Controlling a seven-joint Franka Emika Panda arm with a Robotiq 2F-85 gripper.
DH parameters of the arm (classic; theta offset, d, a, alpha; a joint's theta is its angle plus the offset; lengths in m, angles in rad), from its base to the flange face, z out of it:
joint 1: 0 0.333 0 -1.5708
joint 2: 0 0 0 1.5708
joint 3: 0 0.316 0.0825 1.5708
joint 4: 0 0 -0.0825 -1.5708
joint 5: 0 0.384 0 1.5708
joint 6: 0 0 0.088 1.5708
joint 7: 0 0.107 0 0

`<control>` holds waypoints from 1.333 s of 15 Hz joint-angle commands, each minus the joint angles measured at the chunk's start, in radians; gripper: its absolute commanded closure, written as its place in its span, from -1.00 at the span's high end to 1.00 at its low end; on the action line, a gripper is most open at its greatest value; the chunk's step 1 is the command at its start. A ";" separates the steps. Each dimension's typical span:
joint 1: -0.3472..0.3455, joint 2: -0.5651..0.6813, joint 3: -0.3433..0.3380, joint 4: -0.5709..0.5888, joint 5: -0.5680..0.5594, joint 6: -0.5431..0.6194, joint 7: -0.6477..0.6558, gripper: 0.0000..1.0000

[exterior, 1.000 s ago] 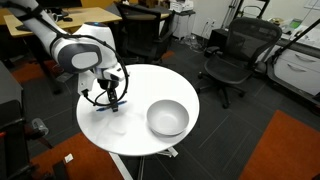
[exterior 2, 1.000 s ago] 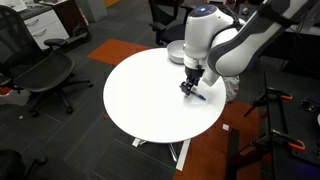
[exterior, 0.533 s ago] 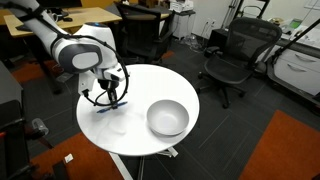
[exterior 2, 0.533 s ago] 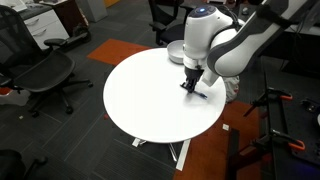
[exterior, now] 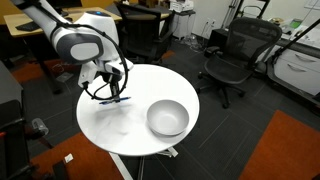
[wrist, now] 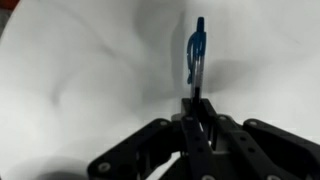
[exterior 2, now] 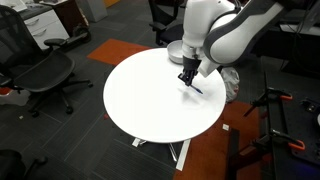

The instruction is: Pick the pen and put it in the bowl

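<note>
Clearly, the hand (wrist: 197, 112) is clamped partway along the blue pen (wrist: 196, 55), whose ends jut out on either side of the fingertips, over the white tabletop (exterior: 112, 132). To one side, well apart, the grey bowl (exterior: 167, 117) stands on that tabletop.

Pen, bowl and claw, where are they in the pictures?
Pen (wrist: 197, 55), wrist view, on its blue barrel.
Bowl (exterior: 167, 119), in an exterior view, on its bare inside.
Claw (wrist: 197, 104), wrist view, between its fingertips, shut on the pen.
</note>
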 commanded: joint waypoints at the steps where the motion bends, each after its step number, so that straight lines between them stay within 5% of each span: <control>1: 0.043 -0.122 -0.081 0.006 -0.008 -0.104 0.130 -0.94; 7: 0.014 -0.128 -0.148 0.195 -0.100 -0.276 0.304 -0.94; 13: -0.054 -0.018 -0.157 0.413 -0.108 -0.365 0.305 -0.94; 20: -0.115 0.104 -0.167 0.538 -0.081 -0.377 0.298 -0.94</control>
